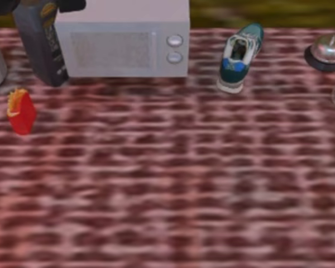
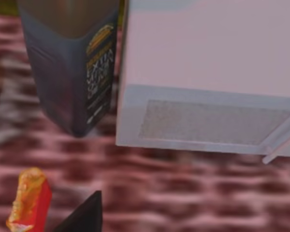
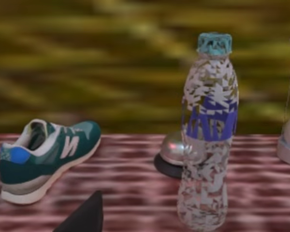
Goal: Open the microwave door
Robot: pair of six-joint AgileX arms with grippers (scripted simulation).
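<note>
Left gripper (image 2: 82, 215) showed only as a dark wedge at the lower edge of the left wrist view, so whether its fingers were apart or together could not be told; it hung above and in front of the microwave (image 1: 123, 36), touching nothing. Right gripper (image 3: 84, 215) likewise appeared as a single dark tip, its state unreadable, facing the shoe (image 3: 46, 157) and the bottle (image 3: 208, 135).

At the upper left of the top view sat the microwave, with its door (image 1: 111, 50) flush and closed, the two knobs (image 1: 175, 48) just to the door's right. A thin handle bar (image 2: 280, 145) ran along the door's knob-side edge.

Judging from this, the main risk was crowding: the tall dark box (image 1: 39, 42) stood just beside the door's far edge, so the swinging door or a low approach could knock it over. The fries carton (image 1: 21, 111) lay near that path too.

The microwave was a smooth, pale-grey block with a speckled mesh window; the box looked like glossy printed card, and the counter (image 1: 167, 195) carried a mottled red-and-white pattern.
</note>
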